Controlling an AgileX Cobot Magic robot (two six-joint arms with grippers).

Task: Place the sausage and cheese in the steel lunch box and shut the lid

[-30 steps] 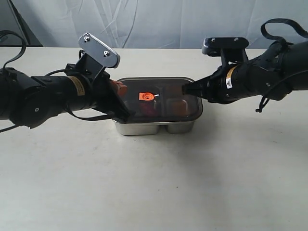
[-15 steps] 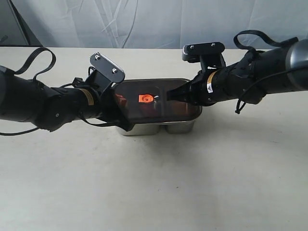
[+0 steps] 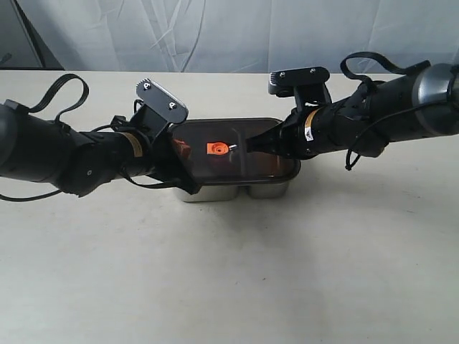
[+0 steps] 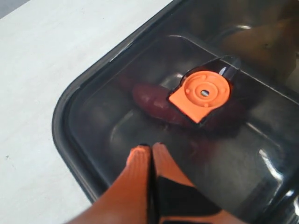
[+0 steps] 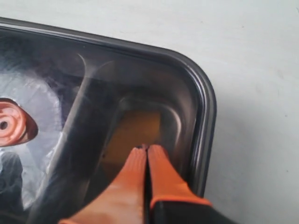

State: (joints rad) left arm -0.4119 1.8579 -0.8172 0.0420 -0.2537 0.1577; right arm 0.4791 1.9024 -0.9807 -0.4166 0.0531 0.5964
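Observation:
The steel lunch box stands mid-table with the dark translucent lid lying on it, the orange valve tab at its centre. Through the lid the red sausage shows dimly beside the tab, and the yellow cheese lies in the end compartment. My left gripper is shut and empty, its tips resting on the lid near one end. At the other end my right gripper is shut and empty too, its tips on the lid above the cheese.
The box sits on a pale table with a white curtain behind. Both forearms reach in low from the sides, trailing cables. The lid's dark rim runs close to the right fingertips.
Both arms have swung in and down over the lid. The right tips moved from the box's right rim toward the centre. The lid now sits flatter on the box.

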